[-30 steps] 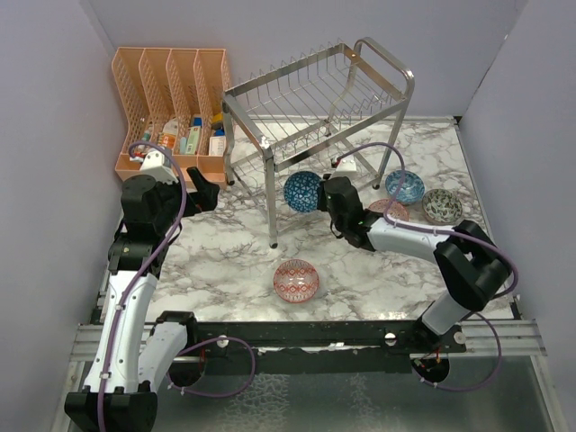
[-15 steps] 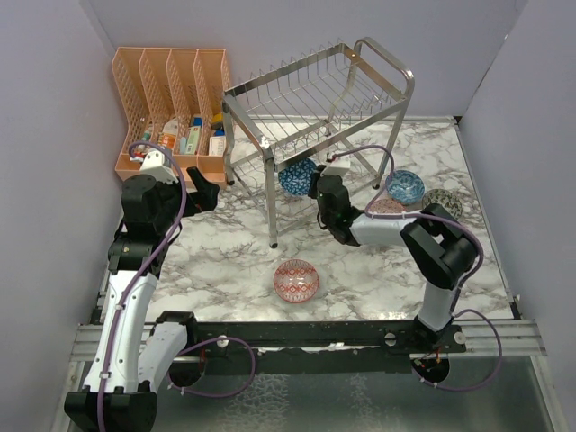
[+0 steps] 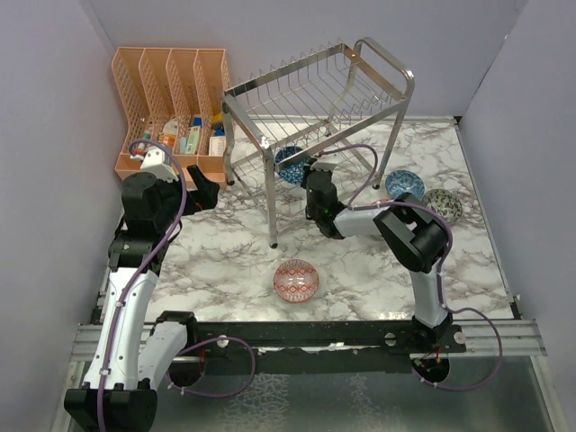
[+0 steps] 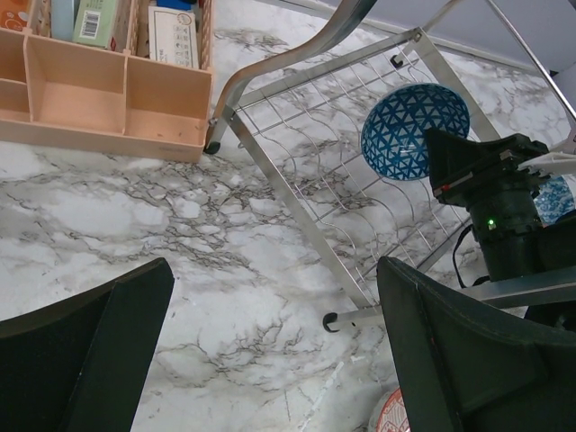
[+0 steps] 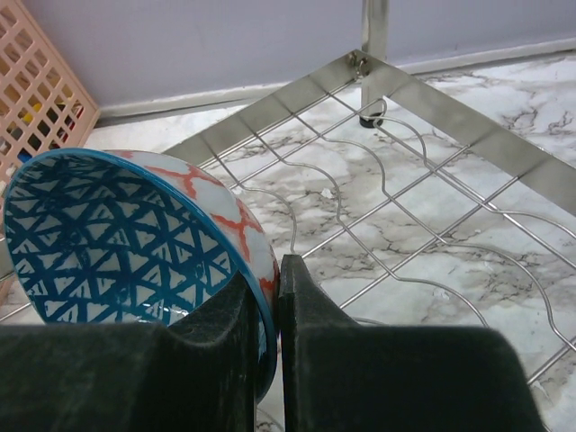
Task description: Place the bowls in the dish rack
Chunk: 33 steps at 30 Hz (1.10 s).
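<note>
My right gripper (image 3: 304,176) is shut on the rim of a blue patterned bowl (image 3: 289,165). It holds the bowl tilted over the lower wire shelf of the silver dish rack (image 3: 317,88), under the upper tier. In the right wrist view the bowl (image 5: 117,243) sits left of the pinching gripper (image 5: 277,297), above the shelf wires (image 5: 432,180). The left wrist view shows the bowl (image 4: 415,118) too. My left gripper (image 3: 205,193) is open and empty, left of the rack. A red-pink bowl (image 3: 296,280), a teal bowl (image 3: 404,185) and a greyish bowl (image 3: 443,205) lie on the table.
An orange slotted organiser (image 3: 171,99) with small bottles stands at the back left and shows in the left wrist view (image 4: 99,99). The rack's front leg (image 3: 273,241) stands on the marble between the arms. Purple walls close in the left, back and right.
My right gripper has carried the blue bowl left and back, from beside the rack to over its lower shelf. The left arm has not moved.
</note>
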Available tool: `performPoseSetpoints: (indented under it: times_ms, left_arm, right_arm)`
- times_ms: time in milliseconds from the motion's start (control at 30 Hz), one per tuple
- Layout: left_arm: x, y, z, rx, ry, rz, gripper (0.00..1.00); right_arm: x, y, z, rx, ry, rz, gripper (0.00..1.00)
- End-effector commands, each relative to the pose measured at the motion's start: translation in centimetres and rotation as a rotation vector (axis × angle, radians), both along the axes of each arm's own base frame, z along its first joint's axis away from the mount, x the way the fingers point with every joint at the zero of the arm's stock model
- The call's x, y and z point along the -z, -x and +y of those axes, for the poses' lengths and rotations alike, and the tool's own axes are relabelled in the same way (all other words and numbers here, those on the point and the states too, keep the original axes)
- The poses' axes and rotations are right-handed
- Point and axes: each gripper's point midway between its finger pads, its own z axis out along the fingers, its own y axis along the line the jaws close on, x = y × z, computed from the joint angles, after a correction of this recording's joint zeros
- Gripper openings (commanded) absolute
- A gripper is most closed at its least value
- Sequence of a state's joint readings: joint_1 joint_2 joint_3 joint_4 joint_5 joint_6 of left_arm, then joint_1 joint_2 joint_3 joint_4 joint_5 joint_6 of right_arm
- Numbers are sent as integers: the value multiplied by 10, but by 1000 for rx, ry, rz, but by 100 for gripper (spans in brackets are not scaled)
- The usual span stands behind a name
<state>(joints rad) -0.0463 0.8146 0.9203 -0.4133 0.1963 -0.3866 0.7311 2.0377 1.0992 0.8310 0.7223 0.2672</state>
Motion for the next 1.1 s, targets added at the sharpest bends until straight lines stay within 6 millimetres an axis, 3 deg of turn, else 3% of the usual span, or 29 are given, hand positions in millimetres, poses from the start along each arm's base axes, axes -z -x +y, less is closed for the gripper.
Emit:
performPoseSetpoints:
  times_ms: [0,400,733,1067]
  left_arm:
    - [-11,-3,1,-8,1,-32,99]
    - [-3,-10,0,-16,14,-18,99]
    - [33,-21,-5,-64,133,64,98]
    - [54,-41,-20,-71,319,66,93]
  right_arm:
    - [-40,-17,-2,70,-29,-143,1]
    - [-37,-36,14,72,136,-187,1]
    - [-41,-33,38,51,246,-239,1]
    - [-37,-35,50,19,264,-234,1]
